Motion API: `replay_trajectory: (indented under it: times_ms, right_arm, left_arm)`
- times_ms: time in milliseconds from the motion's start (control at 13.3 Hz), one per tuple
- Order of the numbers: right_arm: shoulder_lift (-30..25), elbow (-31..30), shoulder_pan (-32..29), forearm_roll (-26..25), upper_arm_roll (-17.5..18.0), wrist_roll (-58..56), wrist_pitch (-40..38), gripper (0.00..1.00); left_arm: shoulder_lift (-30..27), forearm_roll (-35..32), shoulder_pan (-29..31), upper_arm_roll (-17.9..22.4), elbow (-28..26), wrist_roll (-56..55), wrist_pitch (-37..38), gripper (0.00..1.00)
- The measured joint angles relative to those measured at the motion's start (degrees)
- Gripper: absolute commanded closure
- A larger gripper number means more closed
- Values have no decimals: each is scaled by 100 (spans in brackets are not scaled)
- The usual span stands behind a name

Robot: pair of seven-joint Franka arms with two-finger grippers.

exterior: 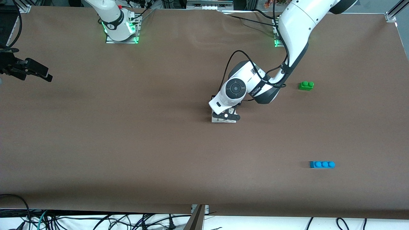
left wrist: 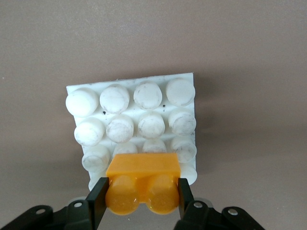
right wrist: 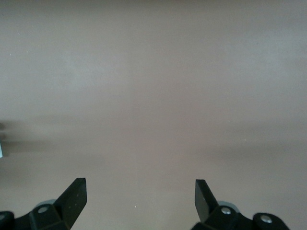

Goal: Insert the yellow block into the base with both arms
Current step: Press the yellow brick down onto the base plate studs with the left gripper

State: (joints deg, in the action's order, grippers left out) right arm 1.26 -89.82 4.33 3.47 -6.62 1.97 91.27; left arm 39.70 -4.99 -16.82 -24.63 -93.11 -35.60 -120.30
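- The left gripper [left wrist: 141, 194] is clamped on the yellow block [left wrist: 142, 182], one black finger [left wrist: 98, 199] pressed against each short end of the brick.
- In the left wrist view the block's two round studs face the camera, and its flat body lies over the edge row of the base [left wrist: 132, 124].
- The base is a white square plate with a grid of round studs, several of them smudged; it lies flat on the brown table [exterior: 127, 143].
- Whether the block is already pressed onto the base's studs or only just above them cannot be told.
- In the front view the left gripper [exterior: 226, 115] is down at the base [exterior: 219, 119] near the table's middle, the arm's white wrist covering most of the plate.
- The right gripper [right wrist: 140, 196] has its fingers [right wrist: 74, 194] spread wide apart, holding nothing, with only bare table surface under it.
- In the front view the right gripper [exterior: 28, 71] waits over the table's edge at the right arm's end, well apart from the base.
- A green brick [exterior: 306, 85] lies toward the left arm's end of the table, farther from the front camera than the base.
- A blue brick [exterior: 322, 164] with three studs lies nearer to the front camera than the green one.
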Motion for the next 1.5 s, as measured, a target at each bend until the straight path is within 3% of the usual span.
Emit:
replay_trajectory:
  times_ms: [451, 751, 1503]
  right_arm:
    - [0, 0, 18, -41, 18, 0, 82, 0]
    - [17, 0, 30, -354, 30, -7, 108, 0]
    - [43, 0, 34, -366, 44, -14, 135, 0]
  left_arm:
    - [0, -187, -12, 83, 12, -60, 0, 68]
    - [0, -197, -80, 95, 15, -186, 0, 68]
    - [10, -296, -208, 154, 38, -354, -6, 68]
